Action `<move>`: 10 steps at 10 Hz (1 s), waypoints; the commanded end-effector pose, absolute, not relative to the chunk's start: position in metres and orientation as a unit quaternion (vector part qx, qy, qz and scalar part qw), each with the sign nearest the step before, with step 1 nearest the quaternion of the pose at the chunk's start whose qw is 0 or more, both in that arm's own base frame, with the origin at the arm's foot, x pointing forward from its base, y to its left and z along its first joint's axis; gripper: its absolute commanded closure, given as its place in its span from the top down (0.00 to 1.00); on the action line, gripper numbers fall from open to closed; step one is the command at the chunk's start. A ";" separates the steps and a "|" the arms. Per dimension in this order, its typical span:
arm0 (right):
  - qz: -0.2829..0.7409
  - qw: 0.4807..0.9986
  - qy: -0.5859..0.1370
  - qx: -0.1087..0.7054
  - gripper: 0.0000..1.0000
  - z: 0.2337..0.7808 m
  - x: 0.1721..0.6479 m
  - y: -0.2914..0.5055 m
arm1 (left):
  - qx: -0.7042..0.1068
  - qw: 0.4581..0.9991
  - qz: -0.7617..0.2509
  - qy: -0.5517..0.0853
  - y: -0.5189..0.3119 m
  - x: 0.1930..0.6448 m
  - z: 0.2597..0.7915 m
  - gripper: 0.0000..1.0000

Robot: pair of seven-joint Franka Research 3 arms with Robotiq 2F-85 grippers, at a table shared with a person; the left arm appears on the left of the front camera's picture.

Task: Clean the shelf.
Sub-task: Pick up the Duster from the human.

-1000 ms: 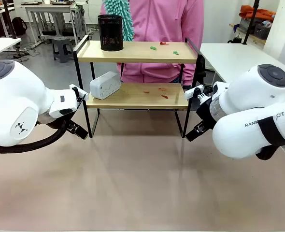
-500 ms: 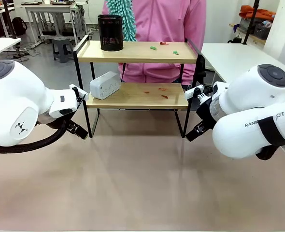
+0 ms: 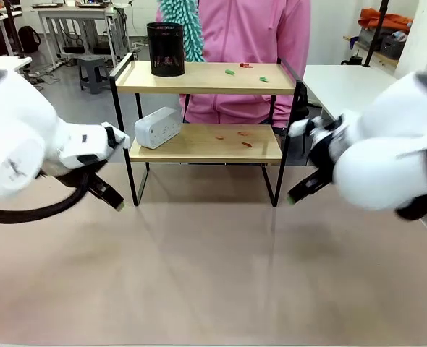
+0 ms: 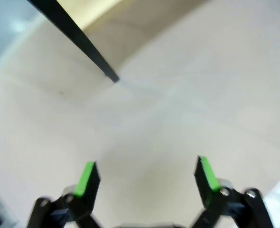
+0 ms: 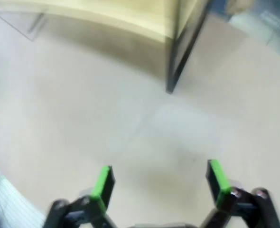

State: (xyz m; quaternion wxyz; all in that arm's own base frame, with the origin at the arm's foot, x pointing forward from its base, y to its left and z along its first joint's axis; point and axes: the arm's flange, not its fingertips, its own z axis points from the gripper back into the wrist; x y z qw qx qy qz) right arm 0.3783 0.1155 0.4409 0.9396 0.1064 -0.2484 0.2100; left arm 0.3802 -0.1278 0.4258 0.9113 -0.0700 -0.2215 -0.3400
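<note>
The shelf point(image 3: 206, 77) stands at the table's far middle, two wooden boards in a black frame. Small green and red scraps point(image 3: 230, 71) lie on its top board and orange scraps point(image 3: 242, 134) on its lower board. My left gripper point(image 3: 111, 196) hangs low by the shelf's left legs. It is open with nothing between its green pads point(image 4: 87, 178), and a shelf leg point(image 4: 83, 45) shows ahead of it. My right gripper point(image 3: 300, 191) hangs by the right legs, also open and empty point(image 5: 160, 183), with a black shelf leg point(image 5: 178, 61) ahead.
A black mesh cup point(image 3: 165, 48) stands on the top board at the left, and a white power strip point(image 3: 158, 127) lies on the lower board. A person in pink stands behind the shelf holding a teal duster point(image 3: 181, 22). A white table point(image 3: 344, 83) adjoins at the right.
Both arms have begun to move and look blurred. The left arm has shifted slightly left and the right arm up and to the right. Both grippers stay open.
</note>
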 end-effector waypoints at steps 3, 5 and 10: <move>-0.128 0.787 -0.297 0.525 1.00 0.477 0.256 -0.136 | -0.377 0.805 -0.090 -0.450 0.092 0.279 0.492 1.00; -0.248 0.687 -0.289 0.618 1.00 0.423 0.243 -0.196 | -0.485 0.741 0.044 -0.462 0.139 0.284 0.448 1.00; -0.055 0.848 -0.267 0.455 1.00 0.481 0.249 -0.184 | -0.370 0.835 -0.092 -0.396 0.157 0.293 0.517 1.00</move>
